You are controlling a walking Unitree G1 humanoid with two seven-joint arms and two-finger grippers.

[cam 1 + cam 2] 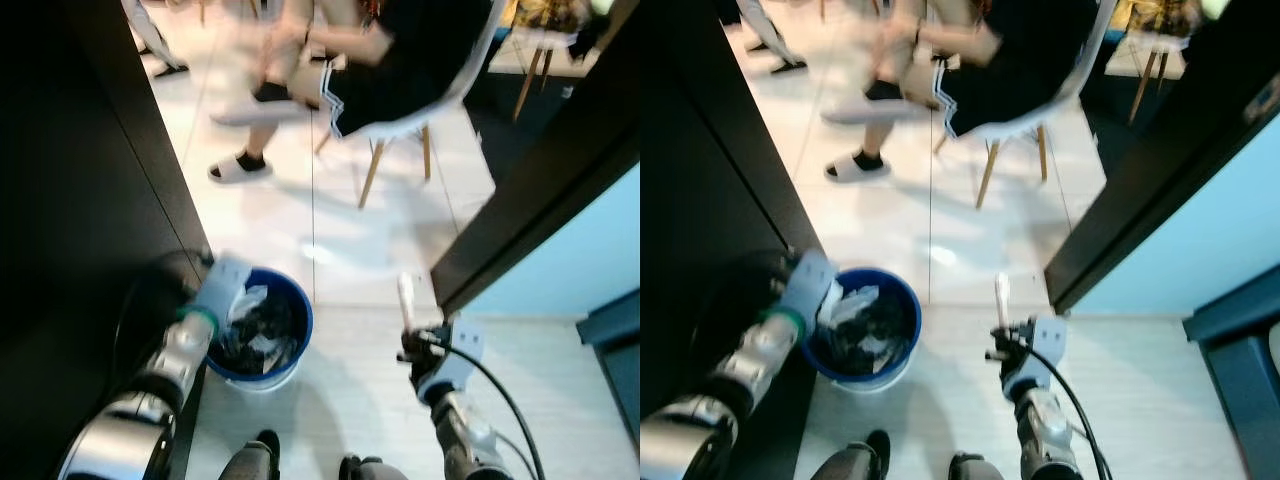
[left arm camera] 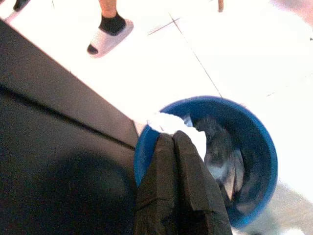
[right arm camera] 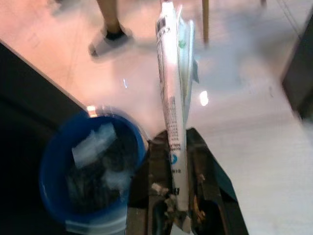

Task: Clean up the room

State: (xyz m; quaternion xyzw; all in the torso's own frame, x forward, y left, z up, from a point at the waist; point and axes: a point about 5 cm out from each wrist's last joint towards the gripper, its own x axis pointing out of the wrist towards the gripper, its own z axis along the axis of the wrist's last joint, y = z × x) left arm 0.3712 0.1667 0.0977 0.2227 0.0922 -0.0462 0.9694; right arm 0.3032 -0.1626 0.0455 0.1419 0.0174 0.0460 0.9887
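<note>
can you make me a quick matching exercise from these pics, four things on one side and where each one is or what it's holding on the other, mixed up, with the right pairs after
Things:
1. left gripper
2. right gripper
3. blue bucket
4. white chair

Places or states:
A. on the tiled floor beside the dark cabinet, with rubbish inside
B. shut on a flat white wrapper that stands upright
C. farther down the floor, with a person sitting on it
D. at the bucket's rim, shut on a white crumpled paper

Right pairs: 1-D, 2-B, 3-A, 4-C
</note>
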